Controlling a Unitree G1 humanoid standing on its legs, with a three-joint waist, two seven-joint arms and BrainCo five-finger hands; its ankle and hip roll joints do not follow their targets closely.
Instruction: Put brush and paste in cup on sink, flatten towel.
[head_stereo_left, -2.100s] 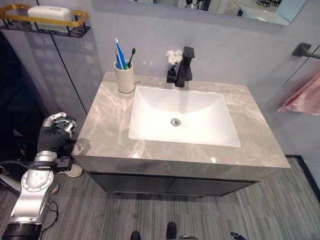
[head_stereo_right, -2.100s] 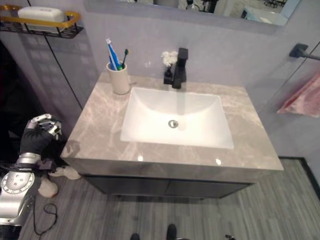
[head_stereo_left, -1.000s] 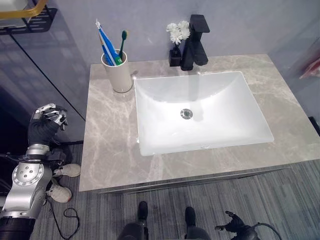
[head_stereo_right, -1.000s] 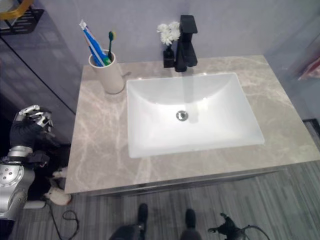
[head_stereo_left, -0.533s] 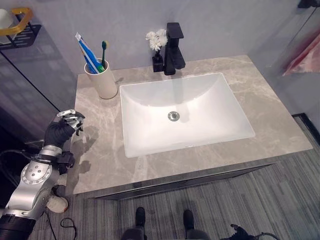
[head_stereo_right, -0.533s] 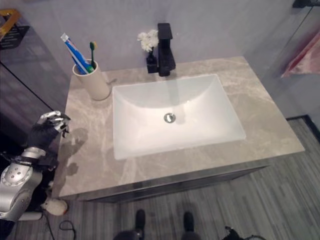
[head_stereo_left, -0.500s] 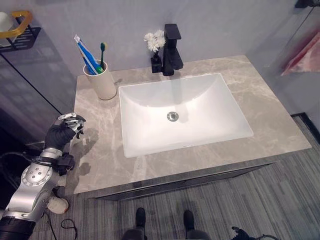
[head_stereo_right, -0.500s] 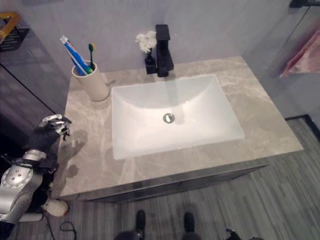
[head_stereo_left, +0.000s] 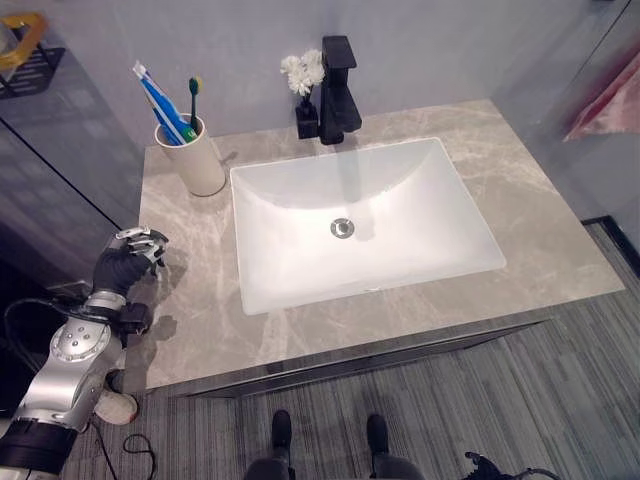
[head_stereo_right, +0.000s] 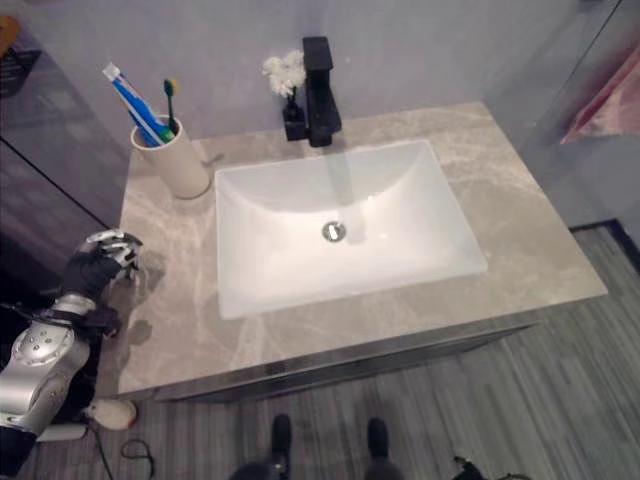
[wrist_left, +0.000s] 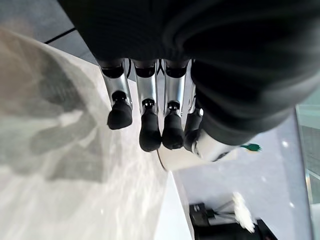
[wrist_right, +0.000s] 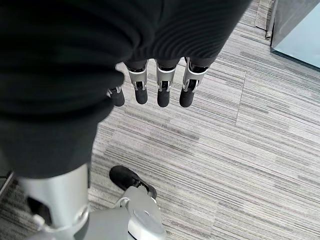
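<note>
A cream cup (head_stereo_left: 197, 165) stands at the back left corner of the grey marble counter (head_stereo_left: 560, 250). A blue toothpaste tube (head_stereo_left: 158, 98) and a green toothbrush (head_stereo_left: 193, 100) stand upright in it. A pink towel (head_stereo_left: 605, 100) hangs on the wall at the far right, partly cut off by the view's edge. My left hand (head_stereo_left: 122, 265) hovers at the counter's left edge, in front of the cup and well apart from it, fingers (wrist_left: 145, 115) curled and holding nothing. My right hand (wrist_right: 161, 85) hangs low over the floor, fingers open, holding nothing.
A white basin (head_stereo_left: 360, 220) is sunk into the middle of the counter. A black faucet (head_stereo_left: 338, 90) and a small vase of white flowers (head_stereo_left: 303, 70) stand behind it. A black and gold wall rack (head_stereo_left: 25, 45) sits at the upper left. Grey striped flooring (wrist_right: 250, 150) lies below.
The camera has shifted. My left hand has moved across and slightly down by the counter's left edge and is still moving. Cup, brush and paste stay put.
</note>
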